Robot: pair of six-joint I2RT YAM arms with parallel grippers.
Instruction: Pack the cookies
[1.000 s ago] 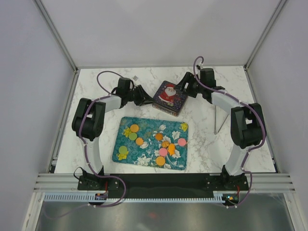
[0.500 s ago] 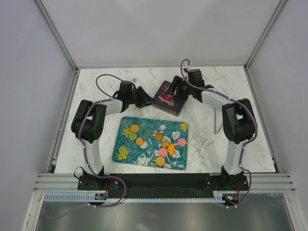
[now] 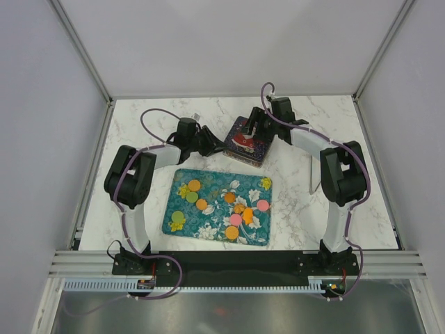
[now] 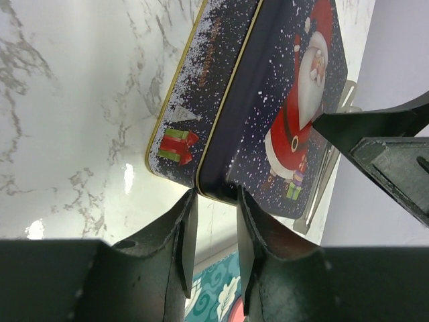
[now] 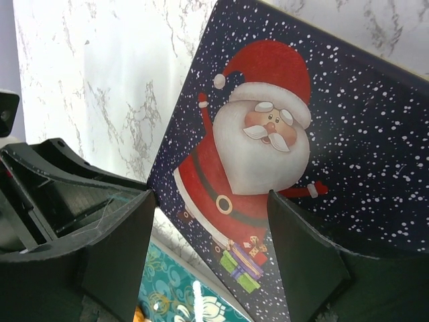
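Observation:
Several cookies, among them an orange one, a pink one and a green one, lie on the teal patterned tray. Behind it stands a dark blue Santa tin. My left gripper is at the tin's left corner, its fingertips closed on the lid's edge. My right gripper hovers open just over the Santa lid, holding nothing. A right finger shows in the left wrist view.
Thin metal tongs lie on the marble table right of the tin. White walls close in the table on three sides.
My right arm swung left from the tin's back right corner to above its lid. My left gripper stayed at the tin's corner.

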